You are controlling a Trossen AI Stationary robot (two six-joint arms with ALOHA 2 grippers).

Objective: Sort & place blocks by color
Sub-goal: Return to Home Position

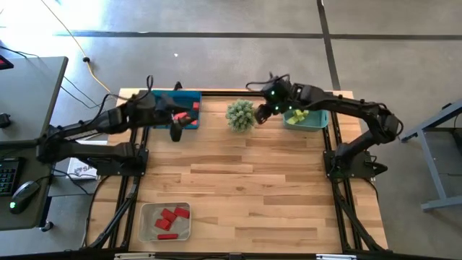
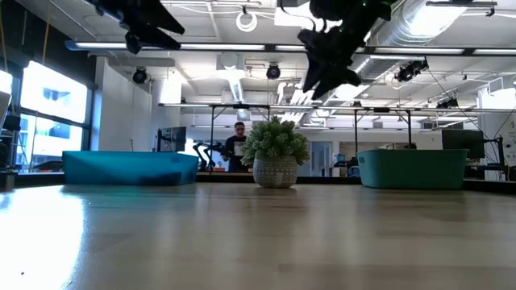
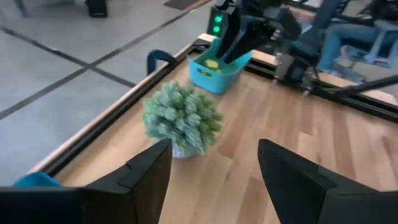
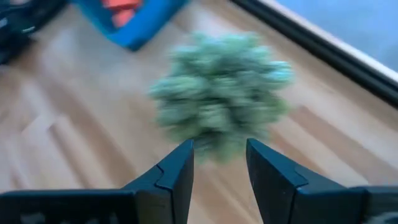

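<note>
Blocks [image 1: 172,215] look sorted, none loose on the counter [image 1: 245,188] as far as I can tell: red ones in the white bin [image 1: 144,220], well apart from the others; orange-red in the blue bin [image 1: 189,95], yellow-green in the teal bin [image 1: 317,124]. My right tool [image 4: 219,144] hangs raised between the potted plant [image 1: 240,114] and the teal bin, fingers partly apart, empty. My left tool [image 3: 214,146] hovers just beside the blue bin, partly open, empty. My right arm must clear the plant lying directly ahead
</note>
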